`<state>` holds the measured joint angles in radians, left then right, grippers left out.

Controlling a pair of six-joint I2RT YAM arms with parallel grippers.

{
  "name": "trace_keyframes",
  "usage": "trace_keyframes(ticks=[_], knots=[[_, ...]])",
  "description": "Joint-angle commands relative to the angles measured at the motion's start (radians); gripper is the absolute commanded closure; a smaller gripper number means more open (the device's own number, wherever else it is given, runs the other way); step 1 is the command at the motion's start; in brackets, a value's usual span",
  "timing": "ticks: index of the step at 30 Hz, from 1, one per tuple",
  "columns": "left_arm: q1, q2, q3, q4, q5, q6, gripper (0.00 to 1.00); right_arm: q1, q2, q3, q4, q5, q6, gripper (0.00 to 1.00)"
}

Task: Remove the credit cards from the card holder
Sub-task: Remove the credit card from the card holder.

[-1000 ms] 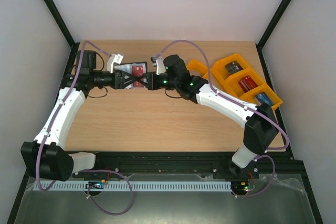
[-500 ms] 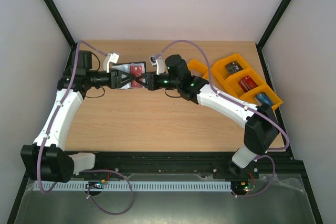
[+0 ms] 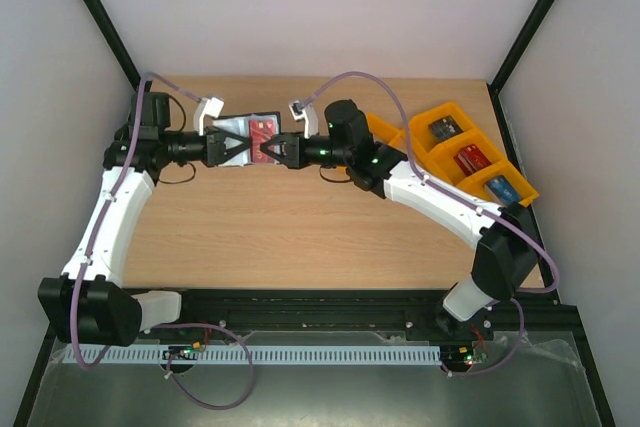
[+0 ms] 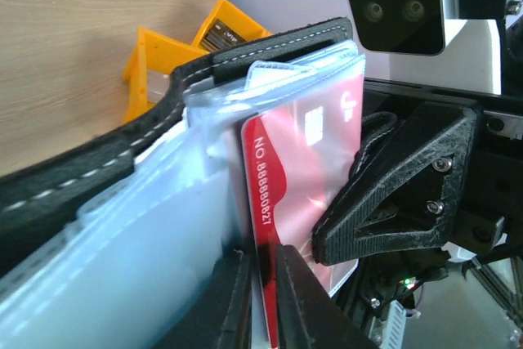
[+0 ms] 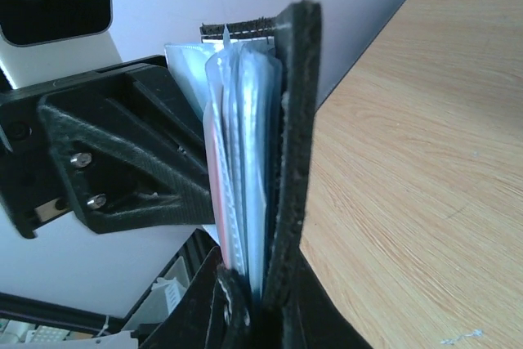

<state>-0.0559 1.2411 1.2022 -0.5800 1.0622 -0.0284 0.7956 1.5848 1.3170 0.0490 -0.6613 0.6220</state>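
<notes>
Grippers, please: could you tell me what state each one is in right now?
Left gripper: closed on the red credit card.
Right gripper: closed on the card holder.

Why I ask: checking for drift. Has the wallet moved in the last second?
Yes, slightly: in the top view the wallet sits nearer the far edge of the table than before.

Card holder (image 4: pixel 106 153) is seen in black, w/ white stitching along the edge. Its pockets (image 4: pixel 155 267) are seen pale blue-grey, clear. Credit card (image 4: pixel 286 194) is shown red w/ white print, centre of left wrist view. Trays (image 3: pixel 440 110), upper right of top view, are coloured orange. Worktop (image 3: pixel 300 237) is patterned w/ light wood grain. Left end effector (image 4: pixel 263 284) and right end effector (image 5: pixel 245 300) are finished black.
</notes>
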Motion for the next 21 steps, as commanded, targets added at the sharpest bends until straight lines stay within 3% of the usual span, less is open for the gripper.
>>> trace_keyframes(ticks=[1,4,13,18,21], knots=[[-0.074,-0.009,0.048,-0.073,0.283,0.057,0.92,0.031,0.003,0.011,0.150,-0.055,0.006,0.98],[-0.075,-0.011,0.050,-0.075,0.305,0.065,0.98,0.030,-0.003,0.001,0.165,-0.062,0.008,0.98],[-0.040,-0.006,0.088,-0.151,0.288,0.165,0.98,0.030,-0.027,-0.016,0.148,-0.083,-0.037,0.98],[-0.069,0.007,0.076,-0.022,0.265,0.039,0.75,0.037,-0.001,-0.015,0.238,-0.185,0.005,0.98],[-0.080,0.008,0.067,0.074,0.253,-0.051,0.72,0.050,0.017,0.002,0.229,-0.184,0.000,0.98]])
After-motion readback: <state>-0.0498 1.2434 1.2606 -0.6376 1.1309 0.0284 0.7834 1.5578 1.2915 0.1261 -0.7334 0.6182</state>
